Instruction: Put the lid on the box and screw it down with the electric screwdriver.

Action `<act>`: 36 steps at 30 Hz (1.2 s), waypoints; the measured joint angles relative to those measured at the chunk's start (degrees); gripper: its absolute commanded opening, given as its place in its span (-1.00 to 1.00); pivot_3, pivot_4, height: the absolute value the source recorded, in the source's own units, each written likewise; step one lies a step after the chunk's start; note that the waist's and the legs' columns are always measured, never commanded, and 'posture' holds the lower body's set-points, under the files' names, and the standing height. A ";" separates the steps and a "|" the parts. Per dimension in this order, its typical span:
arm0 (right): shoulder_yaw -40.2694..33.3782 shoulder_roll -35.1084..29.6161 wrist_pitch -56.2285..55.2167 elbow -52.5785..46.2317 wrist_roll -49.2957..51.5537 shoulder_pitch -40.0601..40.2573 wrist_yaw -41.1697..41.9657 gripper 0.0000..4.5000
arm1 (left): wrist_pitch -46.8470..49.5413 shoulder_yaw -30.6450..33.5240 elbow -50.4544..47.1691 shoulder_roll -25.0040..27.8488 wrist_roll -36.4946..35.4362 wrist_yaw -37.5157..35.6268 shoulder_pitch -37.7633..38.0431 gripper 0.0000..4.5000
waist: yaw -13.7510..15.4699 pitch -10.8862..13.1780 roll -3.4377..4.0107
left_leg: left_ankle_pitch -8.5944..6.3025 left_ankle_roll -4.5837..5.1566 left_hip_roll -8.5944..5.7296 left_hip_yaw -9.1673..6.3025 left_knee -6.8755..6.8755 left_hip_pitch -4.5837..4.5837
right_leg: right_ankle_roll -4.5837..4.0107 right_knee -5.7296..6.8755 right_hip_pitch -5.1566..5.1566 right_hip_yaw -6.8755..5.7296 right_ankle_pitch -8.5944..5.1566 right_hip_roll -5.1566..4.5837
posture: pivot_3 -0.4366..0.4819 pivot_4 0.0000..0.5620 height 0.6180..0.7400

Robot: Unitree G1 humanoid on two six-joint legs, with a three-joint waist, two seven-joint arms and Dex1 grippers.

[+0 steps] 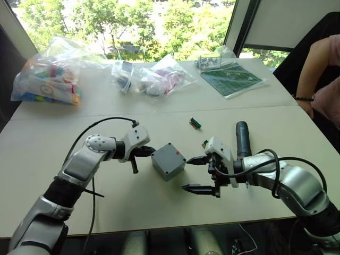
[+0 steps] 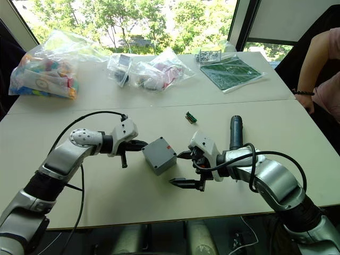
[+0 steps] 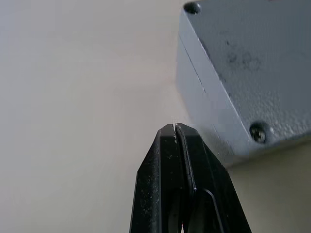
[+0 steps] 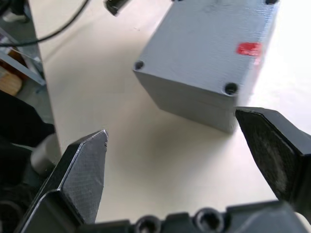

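- The box (image 1: 169,161), a small grey plastic cube with the lid (image 4: 209,46) already seated on top, sat on the pale desk (image 1: 106,207) between the two sets of jaws.
- The lid showed recessed corner screw holes and a small red spot near one edge.
- The left gripper (image 1: 139,159) had its jaws pressed together, tips just beside the box's side.
- The right gripper (image 1: 197,173) had its jaws spread wide, facing the box's opposite corner.
- The electric screwdriver (image 1: 243,139), a black stick, lay behind the right gripper.
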 measured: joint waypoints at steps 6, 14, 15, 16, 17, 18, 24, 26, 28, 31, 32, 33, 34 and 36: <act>2.88 1.06 -6.15 7.37 -6.38 -2.46 2.61 0.99 | 7.08 5.47 -10.29 2.86 -6.73 -1.74 8.57 -1.00 | -0.08 0.00 0.00 | 0.00 0.00 0.00 0.09 0.04 0.02 | 0.00 -0.01 0.03 0.03 0.00 -0.07 | -0.05 -0.47 1.00; 4.98 3.09 -6.14 7.34 -6.94 -3.53 6.95 0.99 | 8.77 5.51 -10.44 -3.68 -7.19 4.04 9.39 -1.00 | 0.12 0.01 -0.02 | 0.00 0.00 -0.03 0.01 0.20 0.02 | 0.00 0.02 0.14 0.00 0.02 -0.06 | -0.05 -0.47 1.00; 5.04 3.09 -5.88 7.00 -6.84 -3.53 7.41 0.99 | 8.71 5.51 -9.71 -4.16 -6.88 4.83 9.10 -1.00 | 0.10 0.01 -0.04 | 0.00 0.00 -0.03 -0.01 0.20 0.02 | 0.00 0.02 0.14 -0.01 0.03 -0.04 | -0.05 -0.47 1.00; 5.10 3.08 -5.64 6.64 -6.83 -3.52 7.70 0.99 | 8.61 5.51 -9.52 -4.27 -6.64 5.15 9.05 -1.00 | 0.08 0.00 -0.05 | 0.00 0.00 -0.03 -0.01 0.19 0.02 | -0.01 0.02 0.14 -0.02 0.03 -0.04 | -0.05 -0.47 1.00; 5.09 3.08 -5.33 6.28 -6.84 -3.43 7.90 0.99 | 8.61 5.51 -9.42 -4.46 -6.42 5.41 8.96 -1.00 | -0.01 0.00 -0.04 | 0.00 0.00 -0.03 -0.01 0.18 0.04 | -0.01 0.03 0.14 -0.01 0.03 -0.04 | -0.05 -0.47 1.00; 5.09 3.09 -5.03 6.04 -6.84 -3.35 7.99 0.99 | 8.60 5.51 -9.36 -4.64 -6.31 5.70 8.87 -1.00 | -0.02 0.00 -0.04 | 0.00 0.00 -0.02 -0.01 0.16 0.04 | -0.03 0.03 0.14 -0.01 0.04 -0.02 | -0.05 -0.47 1.00; 5.07 3.12 -3.99 5.38 -6.89 -2.55 7.96 0.99 | 8.28 5.46 -9.26 -5.14 -5.77 6.26 8.85 -1.00 | 0.01 0.00 -0.04 | 0.00 0.00 -0.01 -0.01 0.14 0.05 | -0.07 0.02 0.13 -0.02 0.06 -0.02 | -0.05 -0.47 1.00; 4.97 3.14 -3.59 4.93 -6.86 -2.41 7.91 0.99 | 8.13 5.46 -9.04 -5.28 -5.66 6.36 8.82 -1.00 | 0.03 0.00 -0.04 | 0.00 0.00 -0.01 -0.01 0.15 0.05 | -0.06 0.02 0.13 -0.02 0.06 -0.03 | -0.05 -0.47 1.00; 4.88 3.35 -3.26 4.83 -6.85 -2.33 7.86 0.99 | 7.83 5.43 -8.58 -5.63 -5.24 6.47 8.58 -1.00 | 0.04 0.00 -0.04 | 0.00 0.00 -0.01 -0.01 0.15 0.05 | -0.06 0.03 0.13 -0.02 0.05 -0.02 | -0.05 -0.47 1.00; 4.86 3.94 -3.10 4.74 -6.85 -2.14 7.57 0.99 | 7.47 5.05 -8.29 -5.69 -4.53 6.59 8.05 -1.00 | 0.02 0.00 -0.04 | 0.00 0.00 -0.01 -0.01 0.15 0.05 | -0.06 0.03 0.13 -0.02 0.06 -0.02 | -0.05 -0.47 1.00; 4.86 4.10 -3.03 4.74 -6.85 -2.14 7.48 0.99 | 7.32 4.90 -8.23 -5.69 -4.38 6.62 7.94 -1.00 | 0.02 0.00 -0.04 | 0.00 0.00 -0.01 -0.01 0.15 0.05 | -0.07 0.03 0.13 -0.02 0.06 -0.02 | -0.05 -0.47 1.00; 4.85 4.23 -2.92 4.72 -6.85 -2.14 7.42 0.99 | 7.26 4.76 -8.20 -5.70 -4.23 6.60 7.85 -1.00 | 0.02 0.00 -0.04 | 0.00 0.00 -0.01 -0.01 0.15 0.05 | -0.07 0.03 0.13 -0.02 0.07 -0.02 | -0.05 -0.47 1.00; 4.85 4.39 -2.78 4.71 -6.85 -2.14 7.36 0.99 | 7.27 4.48 -8.08 -5.70 -4.12 6.58 7.69 -1.00 | 0.03 0.00 -0.04 | 0.00 0.00 -0.01 -0.01 0.15 0.05 | -0.10 0.03 0.13 -0.02 0.09 -0.02 | -0.05 -0.47 1.00; 4.86 4.61 -2.56 4.43 -6.86 -2.13 7.30 0.99 | 7.28 4.29 -7.92 -5.71 -4.08 6.50 7.48 -1.00 | 0.04 0.00 -0.04 | 0.00 0.00 -0.01 -0.01 0.15 0.05 | -0.12 0.03 0.13 -0.02 0.10 -0.02 | -0.05 -0.47 1.00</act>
